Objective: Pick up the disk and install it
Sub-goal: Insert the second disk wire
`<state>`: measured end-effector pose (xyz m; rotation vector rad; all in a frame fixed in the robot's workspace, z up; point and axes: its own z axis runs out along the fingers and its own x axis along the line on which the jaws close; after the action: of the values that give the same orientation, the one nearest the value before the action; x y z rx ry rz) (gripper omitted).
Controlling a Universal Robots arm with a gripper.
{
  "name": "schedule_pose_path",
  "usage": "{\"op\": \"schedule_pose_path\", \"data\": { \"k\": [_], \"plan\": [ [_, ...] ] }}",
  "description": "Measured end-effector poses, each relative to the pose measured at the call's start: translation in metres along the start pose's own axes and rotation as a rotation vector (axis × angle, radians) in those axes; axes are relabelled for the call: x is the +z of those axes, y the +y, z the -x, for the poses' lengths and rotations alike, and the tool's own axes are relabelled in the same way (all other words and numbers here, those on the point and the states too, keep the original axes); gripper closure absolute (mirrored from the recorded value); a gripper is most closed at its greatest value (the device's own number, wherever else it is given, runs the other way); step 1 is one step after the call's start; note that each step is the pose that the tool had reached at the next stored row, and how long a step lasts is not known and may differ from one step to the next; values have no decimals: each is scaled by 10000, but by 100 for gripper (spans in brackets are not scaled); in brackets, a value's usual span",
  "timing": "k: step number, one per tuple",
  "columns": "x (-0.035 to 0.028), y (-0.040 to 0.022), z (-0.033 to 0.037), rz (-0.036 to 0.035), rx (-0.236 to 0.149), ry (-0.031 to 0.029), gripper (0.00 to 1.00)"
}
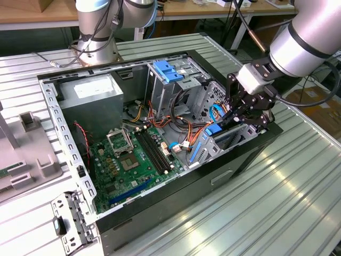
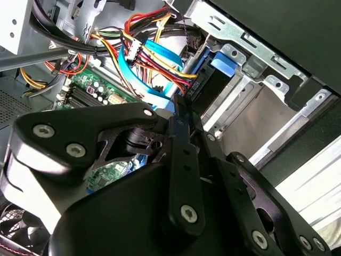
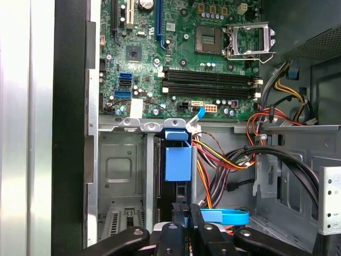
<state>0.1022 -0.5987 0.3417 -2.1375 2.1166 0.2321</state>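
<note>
One gripper (image 1: 234, 118) in the exterior view hangs over the drive bay, pinching the disk (image 1: 228, 134) edge-on below it. In the second wrist view the closed fingers (image 2: 178, 125) meet its blue rail (image 2: 222, 66). In the first wrist view the disk (image 3: 178, 162) sits just ahead; keeping it square to the bay walls looks essential.

worktop (image 1: 298, 192): ribbed silver metal sheets | on it: open black computer case (image 1: 224, 176) lying on its side, mid-worktop | grey metal bracket (image 1: 72, 221) beside the case's near corner | grey fixture (image 1: 26, 154) at the exterior view's left
</note>
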Motion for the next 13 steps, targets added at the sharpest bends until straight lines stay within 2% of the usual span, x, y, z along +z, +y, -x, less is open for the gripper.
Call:
{"op": "schedule_pose_path", "data": {
  "k": [1,3,5,6,7,9,13],
  "plan": [
    [1,0,0,0,0,-1,82],
    [1,0,0,0,-1,-1,71],
    [1,0,-1,0,0,-1,71],
    [1,0,0,0,-1,1,64],
    [0,0,-1,0,0,-2,64],
    [-6,0,-6,-1,-2,-77,64],
    [-65,1,6,-2,-6,-286,64]
  ]
}}
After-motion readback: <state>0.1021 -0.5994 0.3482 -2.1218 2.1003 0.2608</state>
